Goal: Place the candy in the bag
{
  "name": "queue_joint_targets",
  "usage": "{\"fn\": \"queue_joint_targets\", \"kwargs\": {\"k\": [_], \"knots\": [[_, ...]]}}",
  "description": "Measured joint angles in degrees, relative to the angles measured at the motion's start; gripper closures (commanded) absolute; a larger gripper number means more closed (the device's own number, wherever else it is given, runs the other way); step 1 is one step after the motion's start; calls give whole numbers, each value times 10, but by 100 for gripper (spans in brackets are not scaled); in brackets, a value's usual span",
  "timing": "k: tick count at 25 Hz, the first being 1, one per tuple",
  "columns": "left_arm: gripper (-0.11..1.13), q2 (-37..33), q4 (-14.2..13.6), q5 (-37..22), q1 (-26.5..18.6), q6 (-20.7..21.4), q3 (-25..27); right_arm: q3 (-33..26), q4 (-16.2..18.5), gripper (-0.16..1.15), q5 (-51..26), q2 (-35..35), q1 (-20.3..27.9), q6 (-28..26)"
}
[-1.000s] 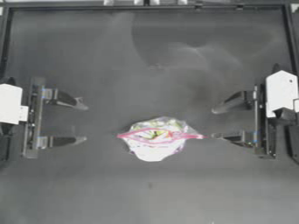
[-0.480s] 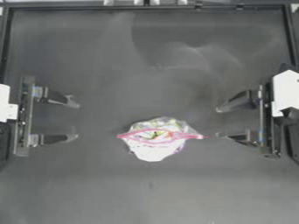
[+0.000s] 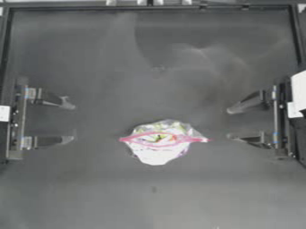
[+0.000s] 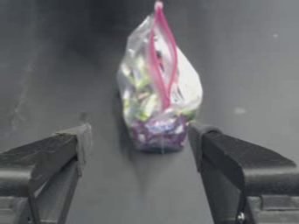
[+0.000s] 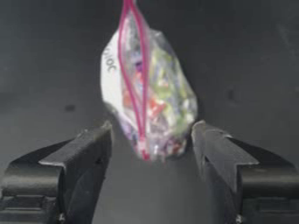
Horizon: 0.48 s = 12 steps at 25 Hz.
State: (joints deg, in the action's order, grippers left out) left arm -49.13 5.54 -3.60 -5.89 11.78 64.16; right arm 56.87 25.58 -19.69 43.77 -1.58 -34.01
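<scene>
Both grippers, left (image 3: 70,123) and right (image 3: 230,123), sit spread apart flanking the bag (image 3: 160,141); no loose candy visible, so the task looks finished.

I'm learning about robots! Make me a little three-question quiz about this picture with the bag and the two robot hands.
1. True or false: the clear plastic zip bag with the pink-red seal strip sits between the left hand and the right hand.
2. How are both hands' jaws: (a) open, (b) shut on the bag, (c) shut on nothing?
3. Fill in: the bag rests on the dark ____.

Key: 1 true; 2 a, and neither hand touches the bag; 3 table.
</scene>
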Motion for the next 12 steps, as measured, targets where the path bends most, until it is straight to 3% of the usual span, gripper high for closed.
{"fn": "queue_joint_targets", "kwargs": {"k": [12], "knots": [[5,-33,0,-3,-4,-4,10,9,-1,9,-1,29,0,0]]}}
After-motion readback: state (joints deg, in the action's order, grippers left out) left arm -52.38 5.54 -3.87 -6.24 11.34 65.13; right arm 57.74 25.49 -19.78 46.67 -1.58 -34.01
